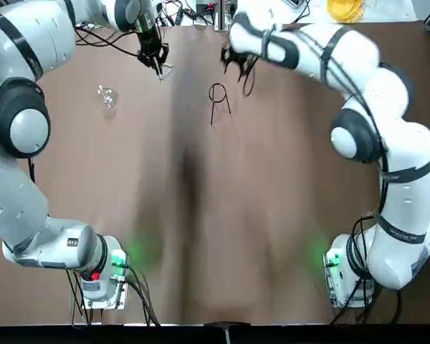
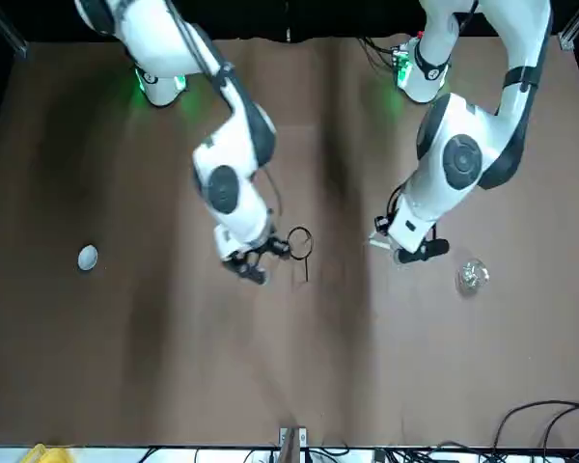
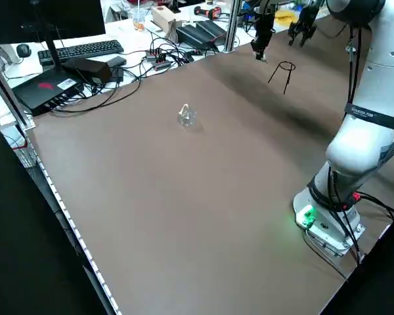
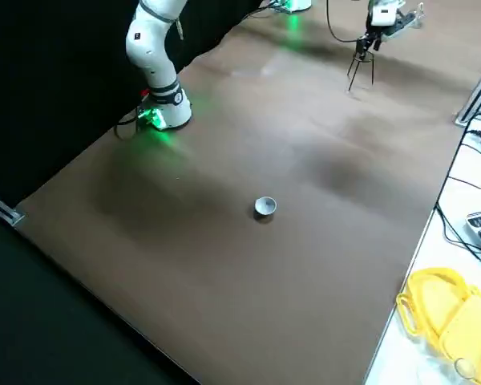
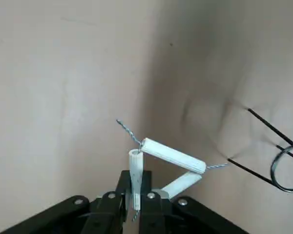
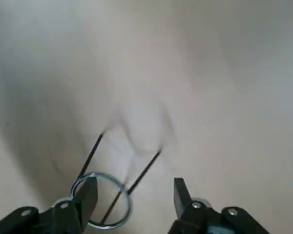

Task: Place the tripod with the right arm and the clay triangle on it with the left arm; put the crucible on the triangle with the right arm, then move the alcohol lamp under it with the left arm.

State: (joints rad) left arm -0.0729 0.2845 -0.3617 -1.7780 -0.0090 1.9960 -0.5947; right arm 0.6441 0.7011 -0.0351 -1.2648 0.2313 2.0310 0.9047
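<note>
Brown table (image 1: 201, 236); black wire tripod (image 1: 218, 100); whitish triangle (image 5: 161, 165); clear glass lamp (image 1: 106, 95); white crucible (image 2: 87, 257), grey inside; my arms white-grey.

You see the tripod (image 1: 218, 100) standing upright in the upper centre of the top view, a black wire ring on thin straight legs, on the brown table. The triangle (image 5: 158, 168), three whitish tubes strung on twisted wire, is off the table, one tube pinched in the left gripper (image 5: 135, 195), upper left of centre in the top view. The lamp (image 1: 106, 95), clear rounded glass, sits upright at upper left. The crucible (image 2: 87, 257), a small white cup with greyish inside, stands alone at the front view's left.
</note>
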